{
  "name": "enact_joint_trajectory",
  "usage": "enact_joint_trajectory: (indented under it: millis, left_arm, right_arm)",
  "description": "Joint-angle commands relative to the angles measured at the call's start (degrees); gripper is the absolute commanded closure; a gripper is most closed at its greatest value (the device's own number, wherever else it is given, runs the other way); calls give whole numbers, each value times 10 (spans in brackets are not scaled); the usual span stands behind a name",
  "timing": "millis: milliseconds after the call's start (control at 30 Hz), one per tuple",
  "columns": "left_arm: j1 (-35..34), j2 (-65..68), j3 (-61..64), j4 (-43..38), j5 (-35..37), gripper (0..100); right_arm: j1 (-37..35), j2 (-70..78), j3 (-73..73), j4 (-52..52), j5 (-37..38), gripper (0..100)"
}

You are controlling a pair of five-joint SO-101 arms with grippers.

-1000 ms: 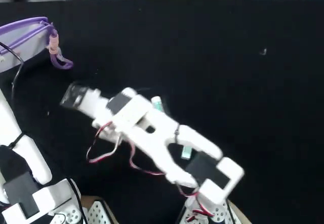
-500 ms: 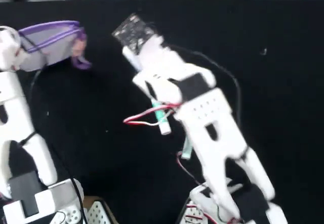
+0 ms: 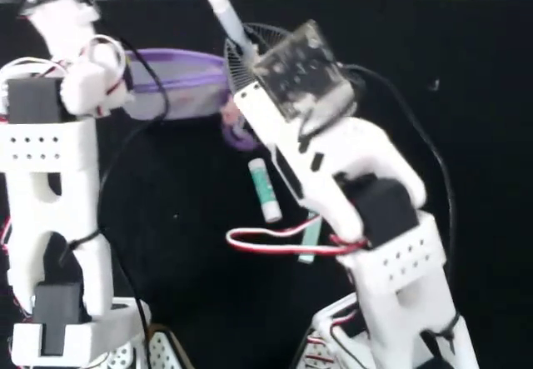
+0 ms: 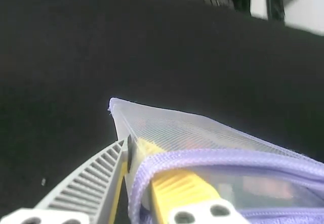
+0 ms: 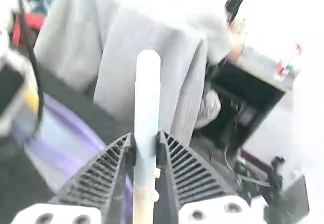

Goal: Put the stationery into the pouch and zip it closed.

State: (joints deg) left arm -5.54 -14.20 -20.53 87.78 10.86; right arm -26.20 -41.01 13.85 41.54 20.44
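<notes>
A black table (image 3: pixel 466 94) is seen under both arms. The pouch (image 3: pixel 171 94), clear with a purple zip, is held above the table by the left claw (image 4: pixel 129 155), which is closed on one end of it. One finger seems to be inside the mouth and the other outside. The long axis of the pouch runs across the table, toward the right arm.

The right claw (image 5: pixel 146 150) is closed on a white pen (image 5: pixel 147 92), just beside the free end of the pouch. The long axis of the pen lies along the fingers, and the pen sticks out past them. It is pointed up and toward the far edge of the table, not into the pouch.

For the insertion to be done well, the pen should probably be turned until its axis is in line with the zip opening, and the mouth should be held wide. A white-green stick (image 3: pixel 265 190) and a green pen (image 3: pixel 307 244) lie on the table, not yet packed.
</notes>
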Motion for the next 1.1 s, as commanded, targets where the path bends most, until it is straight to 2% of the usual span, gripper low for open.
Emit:
enact_joint_trajectory:
  millis: [0,133,267,567,833,1067]
  left_arm:
    - [30,-4,-39,11,5,972]
    - [53,-4,-23,7,5,972]
    - [68,-4,-15,7,5,972]
    - [67,-4,-15,7,6,972]
    - [63,-10,-15,8,5,972]
    - [63,-10,-20,8,5,972]
  right_arm:
    - [8,-40,-7,-62,-54,988]
    - [7,-83,70,-171,-90,988]
    - [4,-124,146,-263,-90,988]
    - [-92,-181,320,-457,-90,988]
    - [-85,-180,473,-650,-85,988]
    - [-77,-139,538,-662,-89,982]
